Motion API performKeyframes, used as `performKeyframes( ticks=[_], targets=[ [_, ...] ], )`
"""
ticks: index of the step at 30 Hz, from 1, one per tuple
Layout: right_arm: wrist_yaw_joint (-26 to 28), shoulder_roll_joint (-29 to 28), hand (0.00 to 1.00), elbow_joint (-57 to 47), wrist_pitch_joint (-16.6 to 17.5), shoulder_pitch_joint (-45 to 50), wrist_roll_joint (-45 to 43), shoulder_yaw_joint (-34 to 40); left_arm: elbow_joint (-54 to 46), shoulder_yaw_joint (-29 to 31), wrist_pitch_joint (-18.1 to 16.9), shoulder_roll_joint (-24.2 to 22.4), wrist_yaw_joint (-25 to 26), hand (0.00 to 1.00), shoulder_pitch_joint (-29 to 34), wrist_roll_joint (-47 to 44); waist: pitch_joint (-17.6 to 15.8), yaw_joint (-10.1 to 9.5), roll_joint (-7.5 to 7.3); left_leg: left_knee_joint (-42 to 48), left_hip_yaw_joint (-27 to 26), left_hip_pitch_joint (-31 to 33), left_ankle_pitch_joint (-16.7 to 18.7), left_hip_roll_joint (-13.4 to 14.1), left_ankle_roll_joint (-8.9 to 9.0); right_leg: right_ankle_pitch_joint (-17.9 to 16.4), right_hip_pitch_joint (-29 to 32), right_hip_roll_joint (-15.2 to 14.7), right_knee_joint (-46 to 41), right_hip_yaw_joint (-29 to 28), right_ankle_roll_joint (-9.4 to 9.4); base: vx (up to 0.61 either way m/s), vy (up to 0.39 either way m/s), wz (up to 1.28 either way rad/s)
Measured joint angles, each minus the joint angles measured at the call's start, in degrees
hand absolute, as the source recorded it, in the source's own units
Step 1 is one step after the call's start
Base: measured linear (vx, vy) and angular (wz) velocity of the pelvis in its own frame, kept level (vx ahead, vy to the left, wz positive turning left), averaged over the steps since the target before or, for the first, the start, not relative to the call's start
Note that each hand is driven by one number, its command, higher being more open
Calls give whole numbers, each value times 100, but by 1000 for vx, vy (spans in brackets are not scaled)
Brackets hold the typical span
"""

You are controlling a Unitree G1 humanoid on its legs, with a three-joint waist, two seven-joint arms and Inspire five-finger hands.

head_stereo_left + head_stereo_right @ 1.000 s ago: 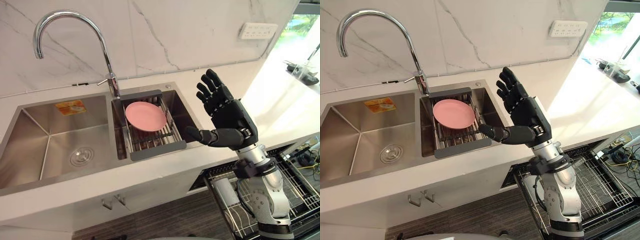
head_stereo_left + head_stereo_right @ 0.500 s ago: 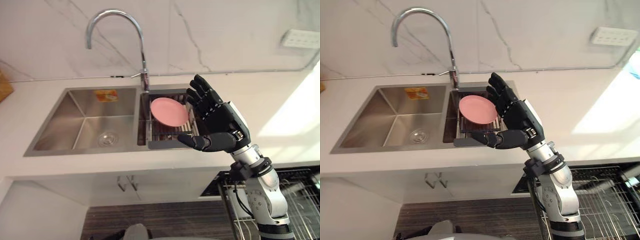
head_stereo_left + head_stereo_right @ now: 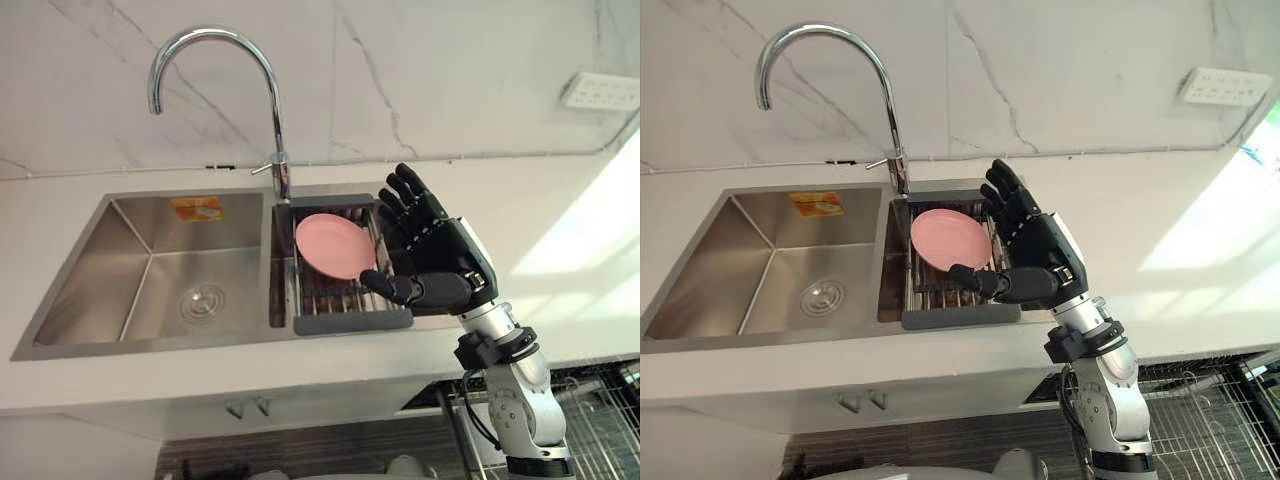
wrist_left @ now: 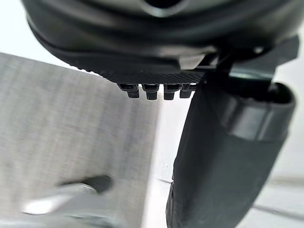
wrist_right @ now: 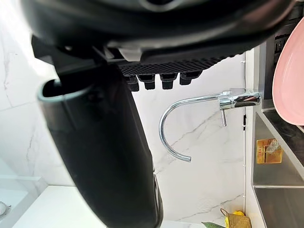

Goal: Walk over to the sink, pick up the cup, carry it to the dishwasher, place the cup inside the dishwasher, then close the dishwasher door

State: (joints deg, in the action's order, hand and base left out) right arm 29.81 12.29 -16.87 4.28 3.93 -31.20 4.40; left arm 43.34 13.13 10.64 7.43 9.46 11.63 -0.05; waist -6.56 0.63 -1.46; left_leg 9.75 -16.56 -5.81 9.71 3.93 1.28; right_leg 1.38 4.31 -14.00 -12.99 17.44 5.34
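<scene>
Currently right hand [image 3: 440, 262] raised beside pink plate [image 3: 335, 245] on rack [image 3: 350, 322] in sink [image 3: 150, 270], fingers spread wide, empty; left hand [image 4: 161, 52] fingers relaxed.

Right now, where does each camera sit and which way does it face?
Left eye view: on the head, looking down at the sink, faucet and pink plate in a rack; the open right hand is raised near the plate.
Right eye view: same head, slightly rightward; same scene and hand.
Left wrist view: on the left wrist, along the left hand toward a grey surface.
Right wrist view: on the right wrist, along that hand toward the faucet and plate.
Shared by the eyes and right wrist: faucet, plate.
</scene>
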Motion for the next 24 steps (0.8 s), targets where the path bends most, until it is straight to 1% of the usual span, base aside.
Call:
performKeyframes(
  ticks=[1,2,3,4,5,10,13,15,18,20,21,23,24],
  targets=[
    [-17,10,100,15,22,3,2,19,-13,-7,22,-13,-2,100,-42,-4,-21,17,40,-11,51,-60,49,79,36,-13,-95,74,66,-46,24,125,-221,9],
    [-104,44,100,5,22,1,14,35,-53,-13,84,-34,-4,100,-64,-7,-10,19,105,-44,60,-103,38,246,124,-14,-200,234,221,-19,11,112,-208,-4],
    [-171,92,100,-17,22,6,16,117,-50,-11,148,-44,-4,100,-90,-7,-11,38,132,-102,77,-137,34,340,186,-9,-293,364,383,26,2,106,-197,-6],
    [-197,120,100,-20,22,7,16,180,-46,-7,181,-52,-4,100,-97,-8,-13,48,137,-143,86,-157,33,373,218,7,-336,417,457,46,-19,45,-90,1],
    [-526,-71,100,-363,21,124,-10,536,-13,331,190,-199,127,100,203,1,13,18,111,-567,133,-371,-93,189,169,374,-752,439,1209,147,53,0,0,0],
    [-526,-70,100,-363,21,124,-9,535,-13,331,189,-199,127,100,209,1,25,16,109,-575,105,-360,-93,198,169,400,-752,447,1261,138,57,-1,-1,-1],
    [-539,-67,100,-378,21,127,18,535,-13,330,147,-199,117,100,222,0,52,16,101,-510,25,-264,-104,233,188,517,-762,474,1493,132,55,-13,-14,-5],
    [-558,-55,100,-389,18,136,235,537,-14,328,137,-200,83,100,223,-2,69,21,114,-433,14,-213,-117,271,219,533,-777,502,1553,147,55,-6,-23,1],
    [-632,75,100,-395,-34,154,886,529,-28,296,98,-199,-59,100,214,-3,110,27,147,-359,26,-165,-103,343,277,533,-814,558,1620,197,55,-13,-55,5],
    [-765,275,100,-412,-179,250,1656,408,-31,200,92,-188,-173,100,214,-4,183,36,142,-324,34,-72,-88,383,302,534,-814,584,1685,270,55,-30,-46,13],
    [-808,321,100,-413,-203,293,1890,356,-32,166,92,-186,-218,100,205,-4,189,33,138,-315,33,-52,-84,392,308,534,-814,588,1693,290,55,-29,-40,18],
    [-1036,395,100,-407,-311,423,2928,108,-40,-11,117,-187,-328,100,204,-5,191,32,140,-329,14,-14,-82,400,311,538,-814,589,1716,348,53,-19,-18,14],
    [-1104,395,100,-407,-318,456,3134,45,-40,-39,135,-191,-345,100,208,-5,192,30,141,-329,14,-6,-83,398,310,539,-815,588,1723,355,53,-11,-6,8]
  ],
)
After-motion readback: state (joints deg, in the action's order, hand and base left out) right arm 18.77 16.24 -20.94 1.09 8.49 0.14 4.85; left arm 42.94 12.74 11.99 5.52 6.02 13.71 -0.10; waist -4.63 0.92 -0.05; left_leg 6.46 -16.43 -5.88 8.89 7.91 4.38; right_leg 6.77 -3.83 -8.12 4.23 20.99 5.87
